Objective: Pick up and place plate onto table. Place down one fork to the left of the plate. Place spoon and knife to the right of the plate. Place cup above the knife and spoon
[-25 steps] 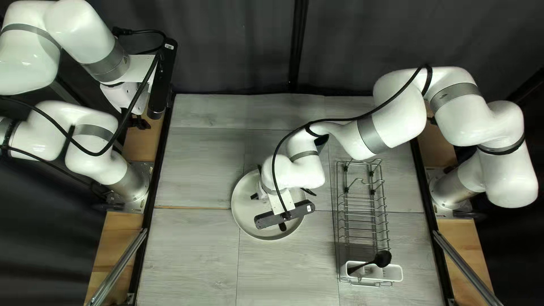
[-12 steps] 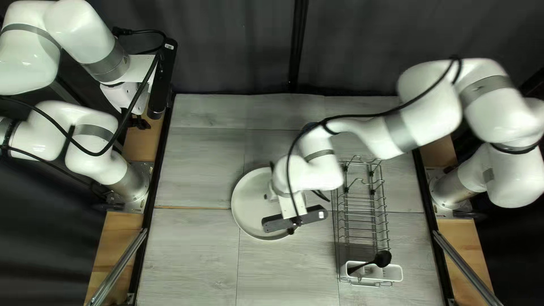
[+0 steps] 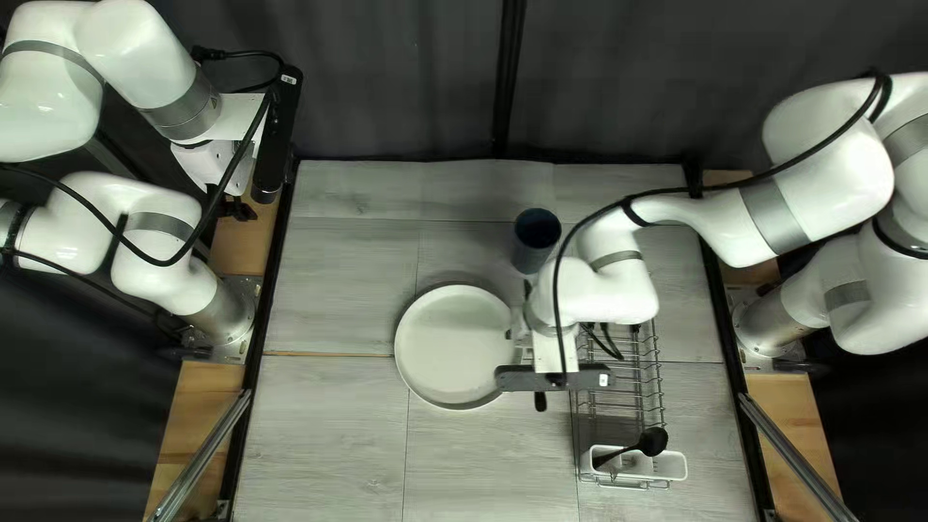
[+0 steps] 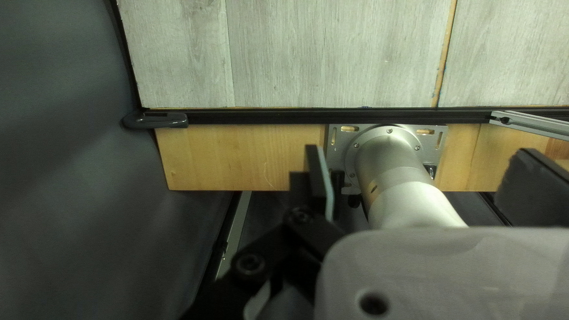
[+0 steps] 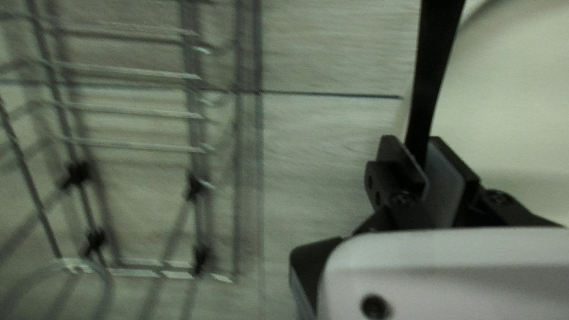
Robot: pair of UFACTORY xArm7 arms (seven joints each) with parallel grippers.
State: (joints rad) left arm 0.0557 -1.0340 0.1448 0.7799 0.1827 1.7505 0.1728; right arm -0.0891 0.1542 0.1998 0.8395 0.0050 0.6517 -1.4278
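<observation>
The right gripper has its jaws closed in narrow on a black utensil, one finger on each side of it. The utensil runs out ahead of the jaws toward the desk's near edge, and its near end shows past the dark camera bar on the wrist; I cannot tell from what shows whether it is a fork, a knife or a spoon. Just to the left of these jaws the round, pale plate lies flat on the desk, and in the right wrist view the utensil crosses in front of the plate's rim, though whether they touch is not clear. Beyond the jaws, toward the far edge, is the dark blue cup. The wire rack stands on the desk to the right of the jaws, its far part partly covered by the arm. At the rack's near end, to the right of the jaws and nearer the near edge, a white holder has a black spoon leaning in it, bowl up. The left gripper is off past the desk's left edge, its jaws wide apart with nothing held; the silvery base of its own arm shows beyond them, between the two fingers.
</observation>
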